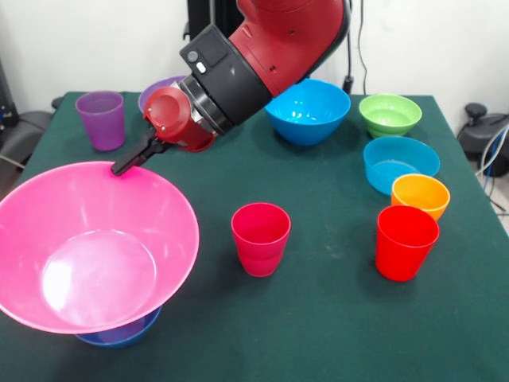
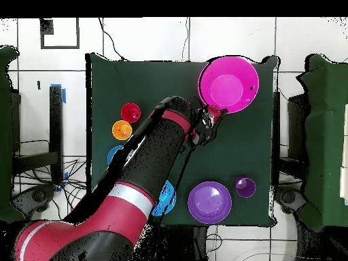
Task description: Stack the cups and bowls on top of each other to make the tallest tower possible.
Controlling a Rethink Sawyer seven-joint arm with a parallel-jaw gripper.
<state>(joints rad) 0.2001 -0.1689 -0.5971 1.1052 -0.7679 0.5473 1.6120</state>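
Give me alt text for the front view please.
A red Sawyer arm's gripper grips the far rim of a huge pink bowl, which is held tilted above a small dark blue bowl; cups and bowls dot the green table.

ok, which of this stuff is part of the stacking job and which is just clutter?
Job: huge pink bowl, dark blue bowl under it, purple bowl, blue bowl, green bowl, cyan bowl, orange cup, purple cup, magenta cup, red cup, gripper.
Lying about: cables beside the table.
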